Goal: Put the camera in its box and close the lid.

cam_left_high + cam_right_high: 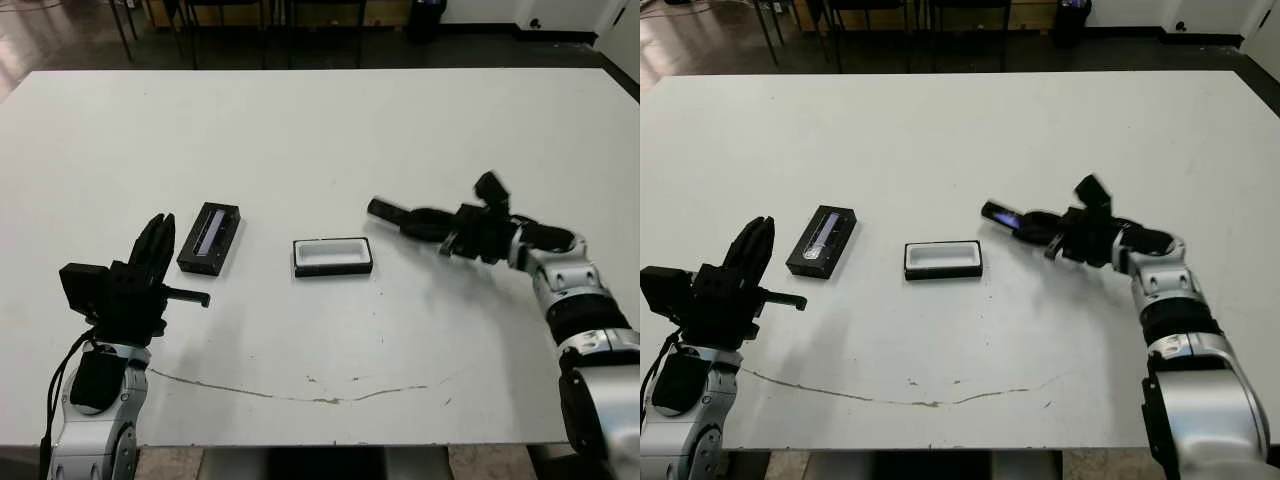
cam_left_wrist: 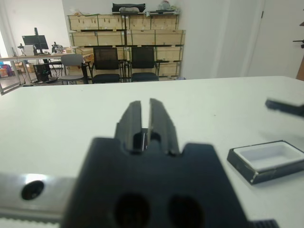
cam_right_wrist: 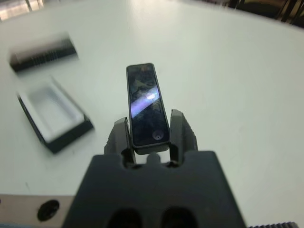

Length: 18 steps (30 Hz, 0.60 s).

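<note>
My right gripper [image 3: 148, 134] is shut on the camera [image 3: 146, 103], a slim black bar that sticks out past the fingertips. In the head views the camera [image 1: 386, 211] hangs above the table, right of the box [image 1: 333, 256]. The box is a shallow black tray with a white inside, lying open at the table's middle; it also shows in the right wrist view as the box [image 3: 53, 115]. The lid [image 1: 209, 238], black with a glossy strip, lies flat to the left of the box. My left gripper [image 1: 155, 238] stands near the lid's left side, shut and holding nothing.
The white table [image 1: 320, 130] stretches wide behind the objects. A thin dark scratch line [image 1: 300, 395] runs along its front. Chairs [image 2: 107, 64] and wooden shelves stand beyond the far edge.
</note>
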Available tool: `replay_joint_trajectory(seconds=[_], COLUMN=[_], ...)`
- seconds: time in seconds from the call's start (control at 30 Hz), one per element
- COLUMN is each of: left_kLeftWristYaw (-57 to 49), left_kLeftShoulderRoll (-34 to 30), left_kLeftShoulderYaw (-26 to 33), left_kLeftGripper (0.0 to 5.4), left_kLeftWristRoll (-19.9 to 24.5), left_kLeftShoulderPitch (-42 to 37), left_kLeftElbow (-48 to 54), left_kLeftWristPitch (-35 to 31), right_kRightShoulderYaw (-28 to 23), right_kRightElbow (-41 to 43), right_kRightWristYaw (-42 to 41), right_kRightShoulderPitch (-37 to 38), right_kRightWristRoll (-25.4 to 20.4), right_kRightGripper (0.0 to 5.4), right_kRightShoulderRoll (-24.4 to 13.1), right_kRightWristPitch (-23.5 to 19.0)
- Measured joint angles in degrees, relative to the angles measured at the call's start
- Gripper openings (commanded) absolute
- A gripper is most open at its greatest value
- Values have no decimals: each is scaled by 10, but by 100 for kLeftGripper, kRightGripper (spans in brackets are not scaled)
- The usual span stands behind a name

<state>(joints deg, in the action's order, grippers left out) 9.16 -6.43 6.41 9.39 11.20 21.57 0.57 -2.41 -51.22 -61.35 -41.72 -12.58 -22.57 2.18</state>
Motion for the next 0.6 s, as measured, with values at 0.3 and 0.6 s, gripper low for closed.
replay_joint_trajectory(seconds=[0.3, 0.6], left_kLeftWristYaw=[0, 0], left_kLeftShoulderRoll=[0, 0], left_kLeftShoulderYaw=[0, 0], left_kLeftGripper=[0, 0], left_kLeftWristRoll=[1, 0], left_kLeftShoulderPitch=[1, 4], left_kLeftElbow=[2, 20], left_kLeftWristPitch=[-1, -7], right_kRightShoulderYaw=[18, 164], right_kRightElbow=[164, 362], right_kRightWristYaw=[-55, -104], right_kRightShoulderPitch=[-2, -9], right_kRightWristRoll=[-45, 21], right_kRightGripper=[7, 7], right_kRightShoulderRoll=[2, -31], right_kRightWristPitch=[-98, -218])
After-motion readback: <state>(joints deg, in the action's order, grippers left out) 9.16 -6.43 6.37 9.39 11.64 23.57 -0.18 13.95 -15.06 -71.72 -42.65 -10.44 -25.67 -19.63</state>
